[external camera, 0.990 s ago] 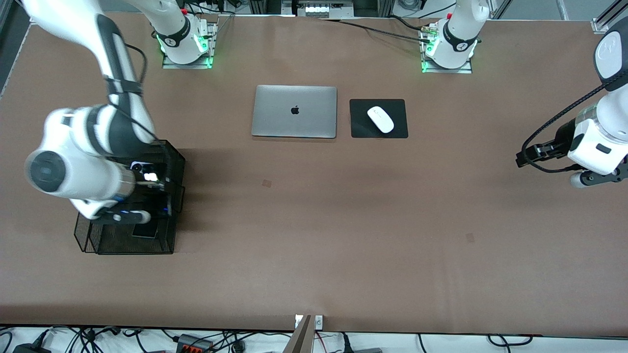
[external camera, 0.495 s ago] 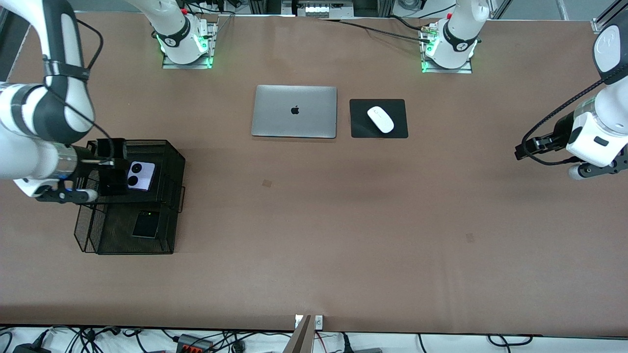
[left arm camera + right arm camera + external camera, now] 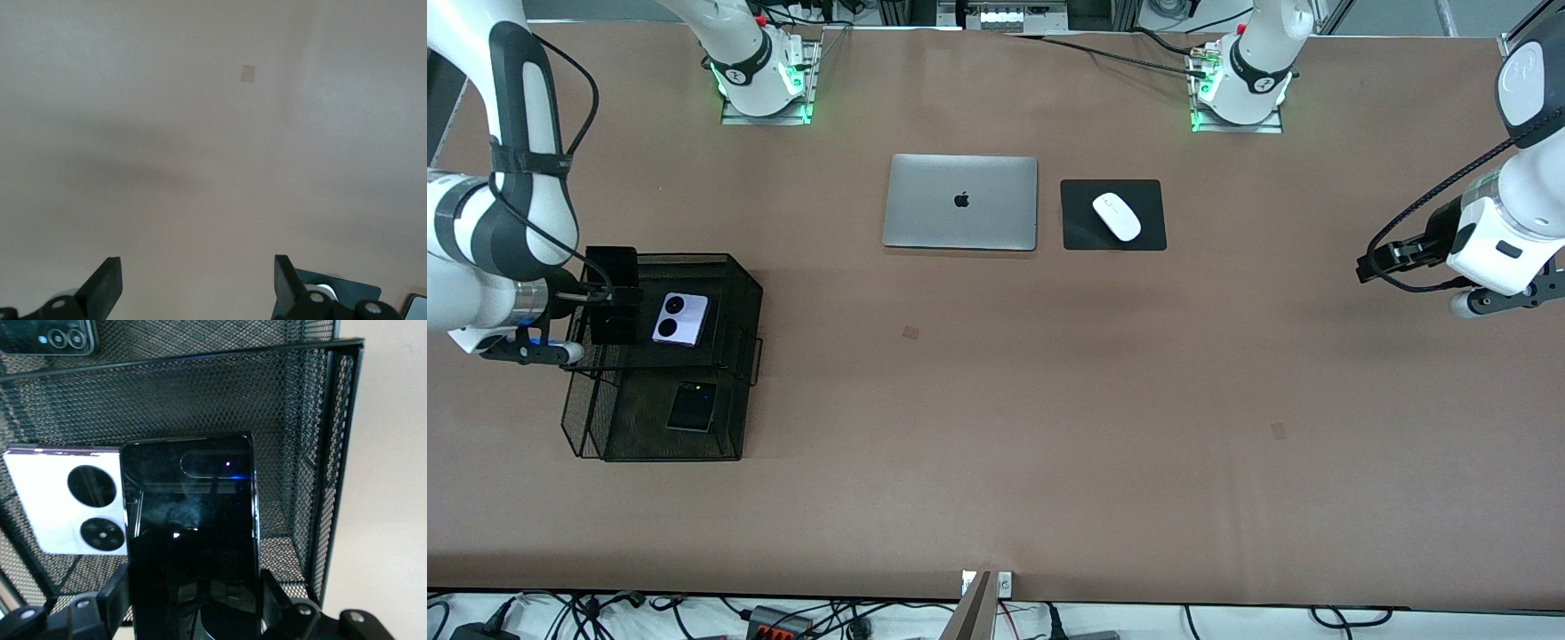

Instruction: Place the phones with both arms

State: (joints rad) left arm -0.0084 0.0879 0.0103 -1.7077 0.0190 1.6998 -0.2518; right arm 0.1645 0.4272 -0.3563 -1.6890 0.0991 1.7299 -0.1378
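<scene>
Brown table (image 3: 996,427), nothing on its near strip. Toward my right arm's end sits a black mesh rack (image 3: 734,293), two tiers. Black flip phone (image 3: 692,406) lies flat in the lower tier, nearest the camera. Lilac flip phone (image 3: 680,318) lies flat in the upper tier, lenses up.

My right gripper (image 3: 193,613) is over the upper tier's outer edge, jaws pinched on the slab phone (image 3: 612,298). In the right wrist view the slab (image 3: 190,540) sticks straight out from between the jaws, glossy face up, over the mesh and just beside the lilac phone, overlapping its edge. Whether the slab touches the tier I can't tell. Black flip phone shows there too, in a corner of the frame.

My left gripper (image 3: 193,283) waits in the air over bare table at the left arm's end, jaws spread wide with nothing between them.

Farther from the camera, mid-table: closed laptop (image 3: 960,202), and beside it a mouse (image 3: 1117,216) on a black pad (image 3: 1080,231). Both arm bases stand along the farthest edge.
</scene>
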